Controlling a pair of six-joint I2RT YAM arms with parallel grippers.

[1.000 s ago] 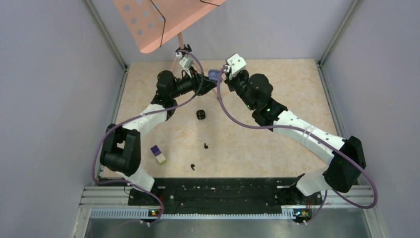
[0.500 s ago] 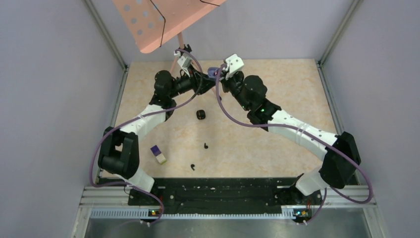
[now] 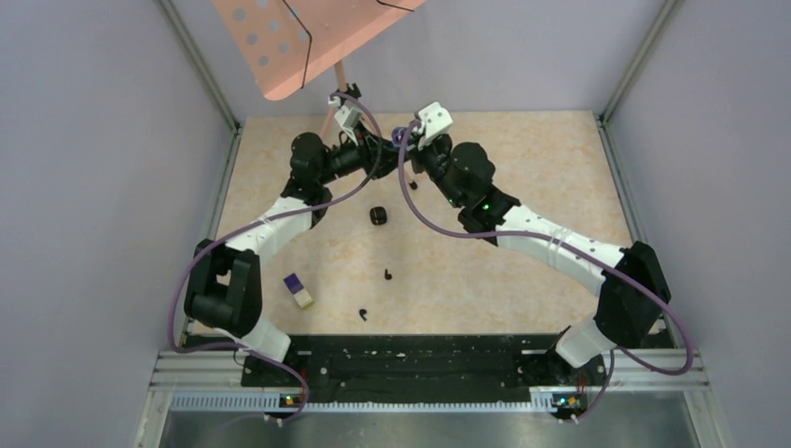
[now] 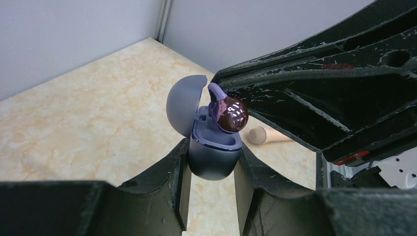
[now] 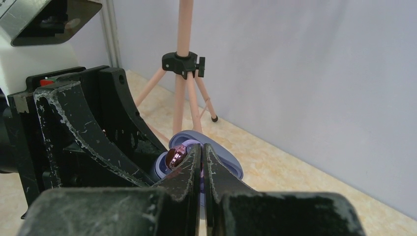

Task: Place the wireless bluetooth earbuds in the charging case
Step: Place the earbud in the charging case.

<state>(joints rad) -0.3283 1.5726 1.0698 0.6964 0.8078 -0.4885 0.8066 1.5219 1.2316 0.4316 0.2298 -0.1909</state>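
My left gripper [image 4: 212,150] is shut on the rounded body of a purple charging case [image 4: 214,164], held off the table with its lid [image 4: 184,105] swung open. My right gripper [image 5: 201,147] is shut on nothing, its tips beside a glossy purple earbud [image 4: 230,115], which sits right at the case's open top, touching or nearly touching its rim. From above, both grippers meet at the case [image 3: 400,137] near the table's far edge. Two black earbuds [image 3: 387,274] [image 3: 363,315] lie loose on the table, nearer the arm bases.
A small black boxy thing [image 3: 378,216] sits mid-table. A purple-and-cream block [image 3: 298,290] lies at the near left. A pink tripod [image 5: 184,64] carrying a perforated pink board [image 3: 298,37] stands just behind the case. Grey walls close in the table.
My right arm has moved a little to the left at the open case. The left gripper and case have shifted only slightly.
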